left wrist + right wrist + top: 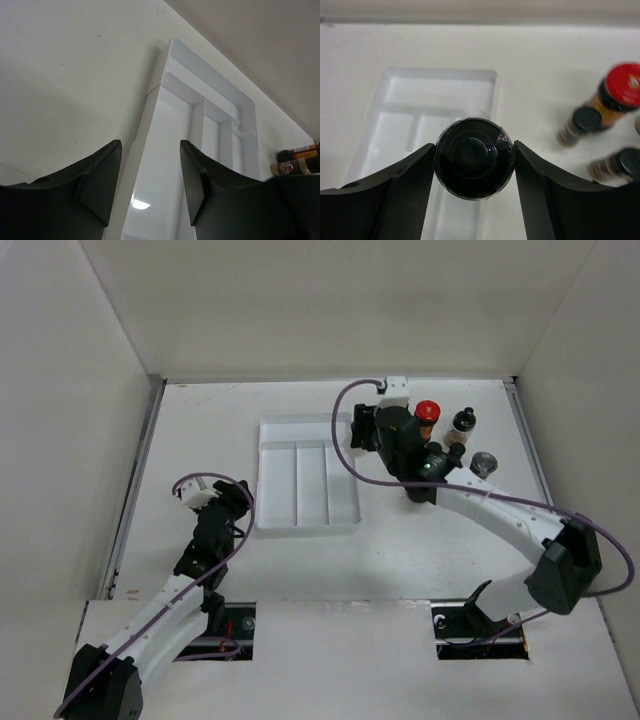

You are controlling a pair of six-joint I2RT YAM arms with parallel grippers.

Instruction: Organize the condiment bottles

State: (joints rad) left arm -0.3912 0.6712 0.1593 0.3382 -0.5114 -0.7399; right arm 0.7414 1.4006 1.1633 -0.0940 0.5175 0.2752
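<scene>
**Right gripper point(474, 150) holds a bottle just beside the tray's far right corner; nothing is in the tray.**

The tabletop point(200, 420) carries the white tray point(306, 523) at mid-table, all four compartments bare. The right gripper is clenched on an upright black-capped bottle point(474, 165), cap skyward, with the tray lying to its left. The left gripper point(150, 150) is half open and empty at the tray's left wall. Toward the far right corner stand a red-capped bottle point(428, 410) and a black-capped bottle point(484, 462).

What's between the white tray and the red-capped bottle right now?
The right gripper, shut on a black-capped bottle, as the top view shows.
</scene>
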